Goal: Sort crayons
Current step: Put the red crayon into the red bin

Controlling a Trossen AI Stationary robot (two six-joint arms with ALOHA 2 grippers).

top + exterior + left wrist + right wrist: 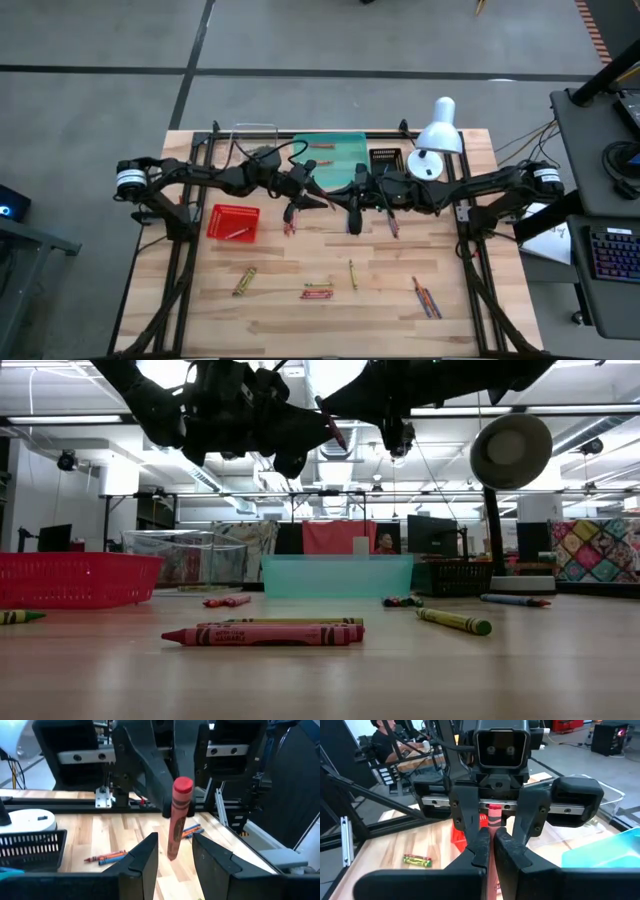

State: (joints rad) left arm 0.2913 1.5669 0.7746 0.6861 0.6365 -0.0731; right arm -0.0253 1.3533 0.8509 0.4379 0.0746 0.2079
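Overhead, we see both dark arms meeting above the middle of the pale wooden surface [330, 320]. Our right end effector [492, 851] is pinched tight on a red paper-wrapped wax crayon [178, 817], holding it upright in the air. Our left end effector [175, 854] faces it with fingers spread to either side of the crayon's lower end, not touching it. Other crayons [318, 291] lie scattered on the surface nearer the front, a red mesh basket [232, 222] sits left, and a teal plastic tray [330, 155] sits behind.
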